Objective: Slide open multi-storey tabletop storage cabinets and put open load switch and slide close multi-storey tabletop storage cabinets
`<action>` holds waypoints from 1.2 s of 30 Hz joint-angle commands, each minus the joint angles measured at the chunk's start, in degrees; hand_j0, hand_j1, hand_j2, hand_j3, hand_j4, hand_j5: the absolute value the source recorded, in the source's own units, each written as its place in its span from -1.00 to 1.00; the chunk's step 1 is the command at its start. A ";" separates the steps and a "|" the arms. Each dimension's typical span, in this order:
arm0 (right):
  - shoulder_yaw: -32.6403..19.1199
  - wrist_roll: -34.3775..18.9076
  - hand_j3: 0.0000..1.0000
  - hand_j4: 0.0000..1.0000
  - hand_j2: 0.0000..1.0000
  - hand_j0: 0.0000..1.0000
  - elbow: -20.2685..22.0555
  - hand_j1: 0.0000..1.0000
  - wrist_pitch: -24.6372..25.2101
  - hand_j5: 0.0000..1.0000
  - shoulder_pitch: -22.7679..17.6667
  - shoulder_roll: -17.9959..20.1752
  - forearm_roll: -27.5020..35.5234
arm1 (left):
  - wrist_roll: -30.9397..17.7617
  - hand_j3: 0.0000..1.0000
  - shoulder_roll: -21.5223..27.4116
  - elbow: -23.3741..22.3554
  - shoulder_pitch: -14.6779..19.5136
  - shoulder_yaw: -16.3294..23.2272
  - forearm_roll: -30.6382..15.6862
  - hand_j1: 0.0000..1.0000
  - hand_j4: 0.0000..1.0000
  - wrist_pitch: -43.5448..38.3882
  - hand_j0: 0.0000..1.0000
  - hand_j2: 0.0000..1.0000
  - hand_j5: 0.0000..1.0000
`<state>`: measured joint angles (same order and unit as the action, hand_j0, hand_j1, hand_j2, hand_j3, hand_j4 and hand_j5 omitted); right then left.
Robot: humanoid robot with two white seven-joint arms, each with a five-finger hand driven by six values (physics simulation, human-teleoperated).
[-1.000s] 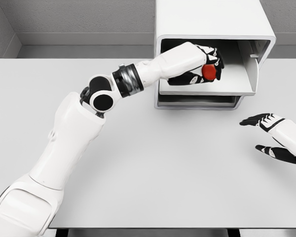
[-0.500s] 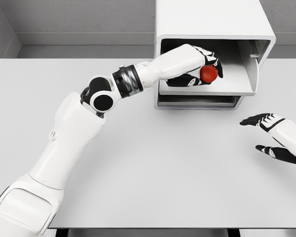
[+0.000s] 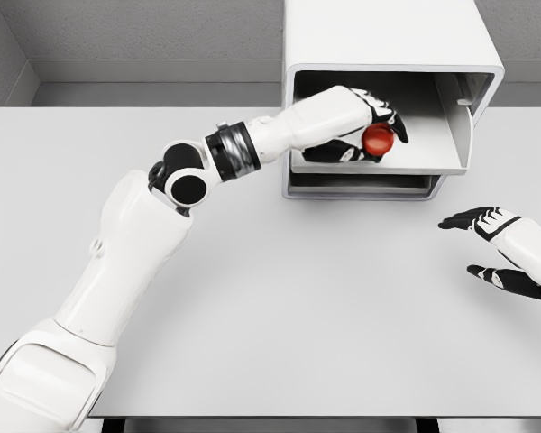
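The tabletop (image 3: 270, 316) and the cabinet (image 3: 388, 41) at its far edge sit as before, the upper drawer (image 3: 433, 161) pulled open. The left hand (image 3: 365, 126) has edged a little deeper over the drawer — fingers still curled around the red switch (image 3: 378, 140), held just above the drawer floor. The right hand (image 3: 498, 248) rests unmoved at the right, fingers spread, holding nothing.

Open drawer (image 3: 379, 167) roomy rightward, cabinet (image 3: 392, 54) roof low overhead
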<state>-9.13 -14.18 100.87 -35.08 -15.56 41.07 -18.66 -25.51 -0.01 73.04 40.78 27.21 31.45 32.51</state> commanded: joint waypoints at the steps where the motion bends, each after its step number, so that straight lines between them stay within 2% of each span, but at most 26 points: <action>1: -0.01 0.03 0.61 0.61 0.61 0.61 0.03 0.61 0.08 0.61 0.00 0.06 0.47 | 0.02 0.27 0.01 -0.44 0.00 -0.05 0.71 0.27 0.27 -0.08 0.27 0.27 0.27; 13: -0.01 0.03 0.61 0.61 0.61 0.61 -0.06 0.61 0.08 0.61 0.00 0.06 0.38 | 0.11 0.37 0.01 -1.49 0.00 0.04 0.80 0.37 0.37 0.01 0.37 0.37 0.37; 18: -0.01 0.03 0.61 0.61 0.61 0.61 -0.06 0.61 0.08 0.61 0.00 0.06 0.47 | 0.20 0.62 0.01 -0.88 0.00 -0.22 0.80 0.62 0.62 0.01 0.62 0.62 0.62; 25: -0.01 -0.06 0.61 0.61 0.61 0.61 -0.06 0.61 0.08 0.61 0.00 0.06 0.38 | 0.20 0.65 0.01 -0.26 0.00 -1.10 0.80 0.65 0.65 0.01 0.65 0.65 0.65; 29: -0.10 -0.06 0.61 0.61 0.61 0.61 -0.06 0.61 0.08 0.61 0.00 0.06 0.38 | 0.20 0.67 0.01 0.88 -0.26 -1.63 0.80 0.67 0.67 0.01 0.67 0.67 0.67; 36: -0.01 -0.41 0.62 0.62 0.62 0.62 0.03 0.62 0.08 0.62 0.88 0.06 0.47 | 0.20 0.70 0.01 5.80 -1.32 -3.12 0.80 0.70 0.70 0.01 0.70 0.70 0.70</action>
<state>-9.19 -14.55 100.81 -35.08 -14.68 41.07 -18.67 -26.19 0.04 77.25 39.02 24.80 35.11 32.45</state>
